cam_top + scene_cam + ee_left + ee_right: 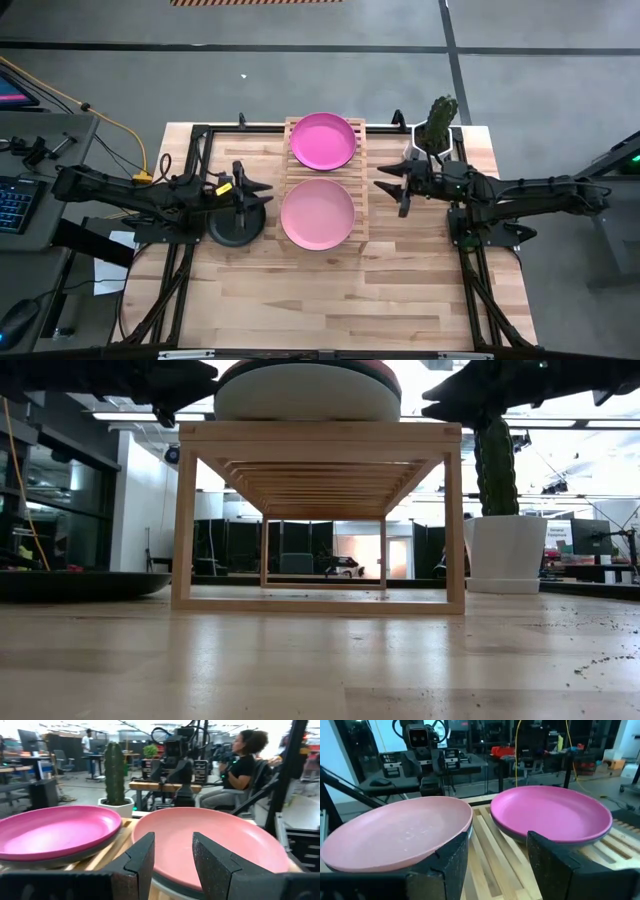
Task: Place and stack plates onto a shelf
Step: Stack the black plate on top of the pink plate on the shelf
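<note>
The shelf [325, 180] stands mid-table and carries two stacks: a magenta plate [322, 140] tops the far one and a salmon pink plate [317, 212] tops the near one. In the wrist views each top plate sits on at least one darker or paler plate, though how many lie beneath is hard to tell. One black plate [236, 227] lies flat on the tabletop [330, 300], just left of the shelf.

The left gripper [262, 190] hovers above that black plate's far edge, jaws parted and empty, pointing toward the shelf. The right gripper [388, 184] waits on the shelf's right side near the cactus pot [432, 135], also parted and holding nothing.

The step in hand looks to be fetching the black plate. To do it well, the left gripper should drop to the rim nearest it, pinch the lip firmly, lift clear of the shelf's edge, then lower level onto a stack so the pile stays centred and nothing slides.
</note>
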Controlling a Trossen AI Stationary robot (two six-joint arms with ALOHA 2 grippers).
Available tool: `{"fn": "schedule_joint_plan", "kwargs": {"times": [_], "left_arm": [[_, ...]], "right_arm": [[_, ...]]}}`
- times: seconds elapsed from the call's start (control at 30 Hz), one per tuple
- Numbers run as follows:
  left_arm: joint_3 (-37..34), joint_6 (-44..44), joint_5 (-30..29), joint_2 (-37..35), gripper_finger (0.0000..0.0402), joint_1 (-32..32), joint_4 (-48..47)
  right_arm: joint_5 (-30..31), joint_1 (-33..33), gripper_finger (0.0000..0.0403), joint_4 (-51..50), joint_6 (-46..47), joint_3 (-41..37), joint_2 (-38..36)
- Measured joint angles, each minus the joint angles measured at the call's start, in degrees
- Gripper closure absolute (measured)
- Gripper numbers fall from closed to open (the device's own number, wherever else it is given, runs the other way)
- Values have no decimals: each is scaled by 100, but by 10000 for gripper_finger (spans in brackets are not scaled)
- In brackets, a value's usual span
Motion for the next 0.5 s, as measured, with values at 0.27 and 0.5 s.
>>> {"fn": "schedule_joint_plan", "kwargs": {"times": [0.27,0.5], "left_arm": [[0,180,-73,0,279,0,-139],[0,141,-722,2,279,2,-606]], "right_arm": [[-7,9,217,-62,-36,0,77],[-11,9,217,-152,-36,0,77]]}}
